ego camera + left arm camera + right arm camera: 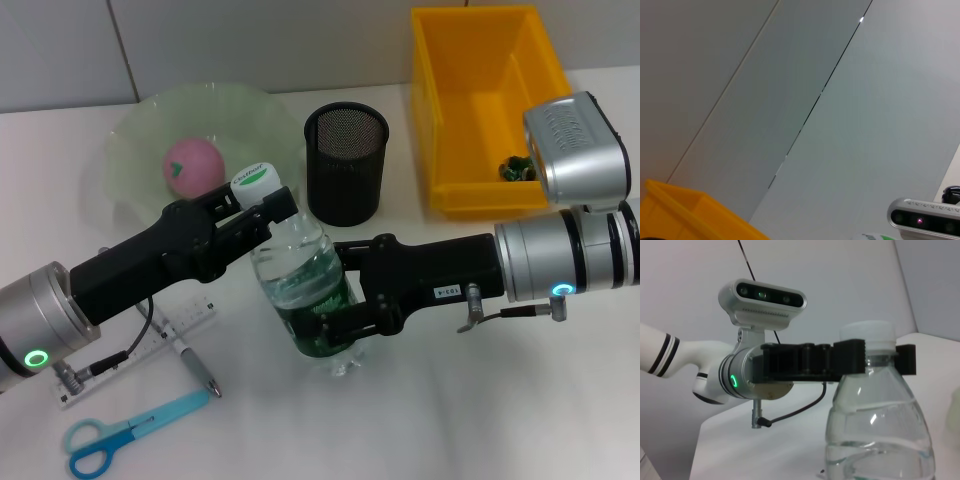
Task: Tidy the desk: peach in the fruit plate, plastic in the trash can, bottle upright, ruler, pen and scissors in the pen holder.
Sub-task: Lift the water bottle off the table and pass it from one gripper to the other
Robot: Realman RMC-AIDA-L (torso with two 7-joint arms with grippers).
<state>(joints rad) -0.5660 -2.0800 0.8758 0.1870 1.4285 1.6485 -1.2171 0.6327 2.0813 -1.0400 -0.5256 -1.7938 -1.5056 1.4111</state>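
White desk [450, 420] under grey wall panels carries everything, and at its near left edge lie the scissors [125, 437], with the ruler [165, 340] and a pen [198, 367] just behind them, partly under the left arm. Farther back on the left sits the fruit plate [135, 135] with the peach [193, 166] inside it. The left gripper [262, 205] reaches in from the left and pinches the bottle [303, 285] at its neck just below the cap; the right wrist view shows its black fingers [850, 357] clamped on either side there. That bottle is held up above the middle of the desk, tilted. Behind it stands the pen holder [346, 162]. The right gripper [350, 300] comes in from the right, its fingers wrapped around the bottle's labelled lower body. At the back right is the trash can [480, 90], with a small dark scrap in it.
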